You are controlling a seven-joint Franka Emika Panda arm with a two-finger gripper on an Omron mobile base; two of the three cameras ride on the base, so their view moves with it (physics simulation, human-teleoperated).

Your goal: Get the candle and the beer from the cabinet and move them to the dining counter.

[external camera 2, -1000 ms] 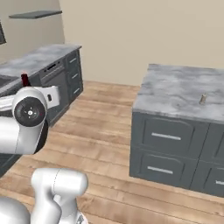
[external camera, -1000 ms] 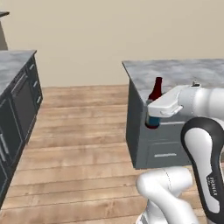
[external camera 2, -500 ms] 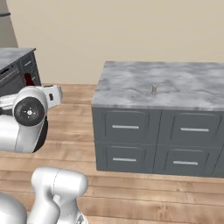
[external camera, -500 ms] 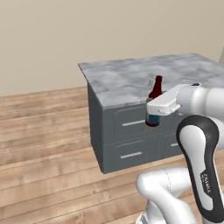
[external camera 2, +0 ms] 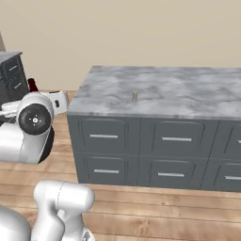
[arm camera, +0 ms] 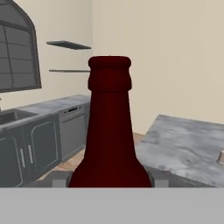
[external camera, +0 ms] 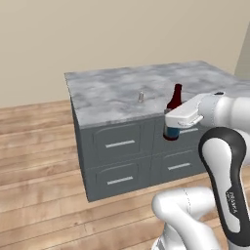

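Robot at the dining counter, beer in hand

The dining counter point(external camera: 112, 97) stretches ahead of the gripper point(external camera: 172, 128), whose jaws pinch the upright beer point(external camera: 173, 105) by its body; the candle point(external camera: 141, 96) stands on the marble top beyond the bottle, well apart from the hand.

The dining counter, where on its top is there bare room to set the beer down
Nearly the whole marble top of the dining counter is bare. The only thing on it is the candle, standing around the middle. Free patches: the near-left corner between the candle and the front edge, and the wide stretch right of the candle. The gripper holds the beer upright just off the front edge.
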